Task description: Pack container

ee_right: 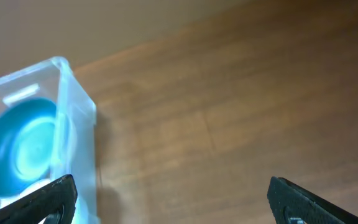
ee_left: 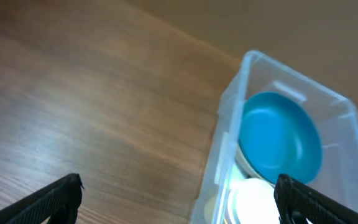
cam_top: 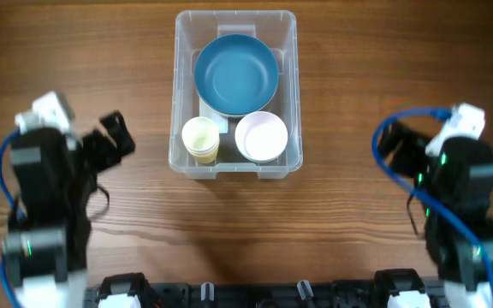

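Note:
The clear rectangular container (cam_top: 178, 94) stands at the middle back of the table. Inside it lie a blue bowl (cam_top: 236, 74), a pale yellow cup (cam_top: 200, 137) and a white bowl (cam_top: 261, 137). My left gripper (cam_top: 114, 137) is open and empty, left of the container; its wrist view shows the container (ee_left: 229, 118) and blue bowl (ee_left: 281, 137) on the right side. My right gripper (cam_top: 392, 141) is open and empty, right of the container; its wrist view shows the container's corner (ee_right: 79, 106), the blue bowl (ee_right: 20, 143) and its fingertips (ee_right: 173, 199).
The wooden table (cam_top: 358, 51) surrounds the container. Blue cables (cam_top: 392, 175) loop beside each arm. A black rail (cam_top: 255, 295) runs along the front edge.

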Motion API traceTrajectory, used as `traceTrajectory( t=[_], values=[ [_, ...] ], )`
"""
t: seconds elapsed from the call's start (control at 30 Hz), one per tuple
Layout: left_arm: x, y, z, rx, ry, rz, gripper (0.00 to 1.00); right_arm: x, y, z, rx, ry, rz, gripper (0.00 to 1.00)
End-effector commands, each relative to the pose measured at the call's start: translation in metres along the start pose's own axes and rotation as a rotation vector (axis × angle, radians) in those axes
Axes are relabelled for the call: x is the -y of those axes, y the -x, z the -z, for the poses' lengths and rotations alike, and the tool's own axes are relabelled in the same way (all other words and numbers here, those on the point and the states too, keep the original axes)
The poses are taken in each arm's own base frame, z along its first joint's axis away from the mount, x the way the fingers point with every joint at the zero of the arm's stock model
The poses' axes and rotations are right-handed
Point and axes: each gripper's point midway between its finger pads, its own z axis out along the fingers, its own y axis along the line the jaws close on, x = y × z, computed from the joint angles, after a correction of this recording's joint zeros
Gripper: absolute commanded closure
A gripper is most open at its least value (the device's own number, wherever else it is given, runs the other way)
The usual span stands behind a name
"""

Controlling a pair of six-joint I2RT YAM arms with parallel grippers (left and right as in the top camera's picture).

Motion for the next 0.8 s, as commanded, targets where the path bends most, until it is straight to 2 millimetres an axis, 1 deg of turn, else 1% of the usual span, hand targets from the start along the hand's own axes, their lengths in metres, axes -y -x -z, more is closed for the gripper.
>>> traceTrajectory(
  t=[0.0,0.07,0.1,0.13,0.23,0.53,0.63,0.73,0.77],
  values=[
    [-0.008,-0.035,0.027,0.075,-0.068,0.009,0.00,0.017,-0.028,0.014,0.050,-0.004,-0.040,0.00],
    [-0.014,-0.052,0.033,0.101,-0.083,0.056,0.00,0.020,-0.032,0.024,0.087,0.011,-0.046,0.00],
    [-0.016,-0.056,0.036,0.110,-0.086,0.055,0.00,0.022,-0.032,0.031,0.104,0.016,-0.047,0.00],
    [-0.018,-0.060,0.037,0.107,-0.085,0.055,0.00,0.022,-0.032,0.033,0.106,0.018,-0.049,0.00],
    [-0.018,-0.062,0.037,0.097,-0.081,0.056,0.00,0.022,-0.038,0.032,0.082,0.020,-0.047,0.00],
    [-0.021,-0.069,0.036,0.067,-0.068,0.056,0.00,0.022,-0.039,0.032,0.077,0.018,-0.045,0.00],
    [-0.025,-0.077,0.035,0.036,-0.054,0.057,0.00,0.029,-0.044,0.031,0.060,-0.017,-0.039,0.00],
    [-0.029,-0.088,0.035,-0.007,-0.036,0.058,0.00,0.021,-0.045,0.031,0.055,0.026,-0.029,0.00],
    [-0.030,-0.090,0.035,-0.017,-0.031,0.059,0.00,0.018,-0.044,0.031,0.065,0.050,0.006,0.00]
  ],
)
